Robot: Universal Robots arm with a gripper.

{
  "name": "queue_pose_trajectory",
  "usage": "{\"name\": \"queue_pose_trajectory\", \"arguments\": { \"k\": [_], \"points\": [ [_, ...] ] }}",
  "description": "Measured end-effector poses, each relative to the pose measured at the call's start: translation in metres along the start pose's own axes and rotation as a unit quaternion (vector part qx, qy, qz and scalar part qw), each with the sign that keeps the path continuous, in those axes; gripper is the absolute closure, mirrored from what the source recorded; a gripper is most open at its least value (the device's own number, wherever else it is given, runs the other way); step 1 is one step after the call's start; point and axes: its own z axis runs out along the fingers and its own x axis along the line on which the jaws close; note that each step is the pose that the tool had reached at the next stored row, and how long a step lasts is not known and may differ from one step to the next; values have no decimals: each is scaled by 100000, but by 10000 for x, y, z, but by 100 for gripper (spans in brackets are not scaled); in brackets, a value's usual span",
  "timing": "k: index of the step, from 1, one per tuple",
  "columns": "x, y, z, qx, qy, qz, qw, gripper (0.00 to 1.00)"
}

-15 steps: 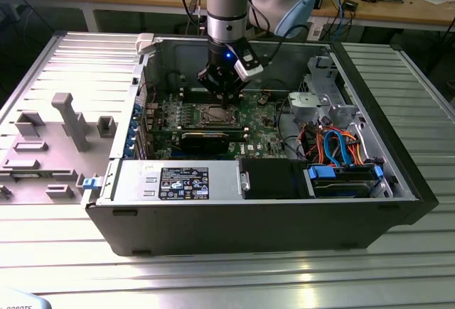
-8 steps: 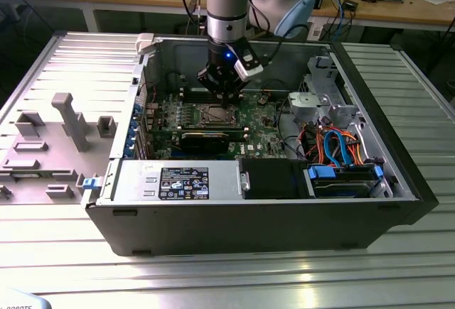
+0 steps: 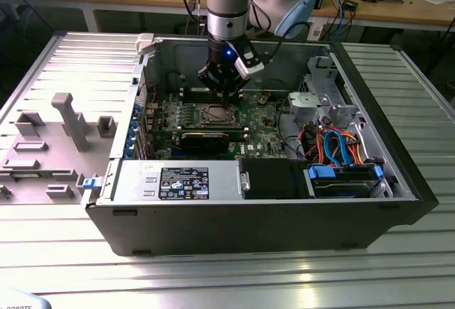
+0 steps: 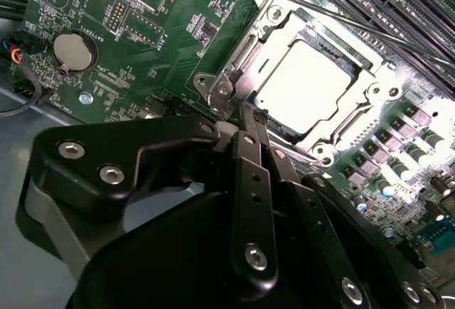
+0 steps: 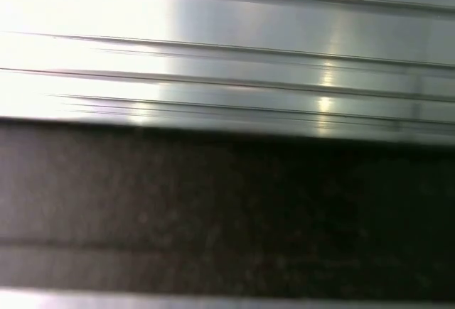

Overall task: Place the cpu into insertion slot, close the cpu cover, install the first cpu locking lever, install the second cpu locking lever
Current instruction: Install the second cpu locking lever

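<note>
Cpu [image 4: 306, 82] sits seated in the insertion slot [image 4: 234, 60], cpu cover [image 4: 370, 74] down over it. Claw [image 4: 250, 121] clenched, empty, tips at the socket's corner beside a locking lever [image 4: 334, 14]. Judgement: press lever steadily, avoiding motherboard [image 4: 142, 60] components.

Open computer case [image 3: 270, 209] on ribbed, seemingly metal table [image 3: 227, 273].

Bright, even indoor light with patches of glare.
Washed out on the cpu [image 4: 304, 85] top in the second wrist view; streaked highlights across ribbed metal [image 5: 227, 53] in the first wrist view, soft and smeared; deep shadow inside the case [image 3: 398, 202].
</note>
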Motion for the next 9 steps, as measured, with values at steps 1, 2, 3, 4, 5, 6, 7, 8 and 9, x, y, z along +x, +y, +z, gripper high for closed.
{"name": "queue_pose_trajectory", "arguments": {
  "k": [1, 2, 3, 4, 5, 6, 7, 8, 9],
  "points": [
    [0, -1, 0, 3, 3, 1, 100000, 89],
    [0, -1, 0, 2, 0, 3, 100000, 89],
    [0, -2, 0, 0, -2, 4, 100000, 89],
    [0, -2, 0, 2, 2, 2, 100000, 89],
    [0, -2, 0, 2, 2, 3, 100000, 89],
    [0, -2, 0, 3, 2, 4, 100000, 89],
    [0, -3, 0, 1, -1, 4, 100000, 89],
    [0, -3, 0, 0, -1, 3, 100000, 89],
    [0, -3, 0, 1, -1, 3, 100000, 89]
  ]
}}
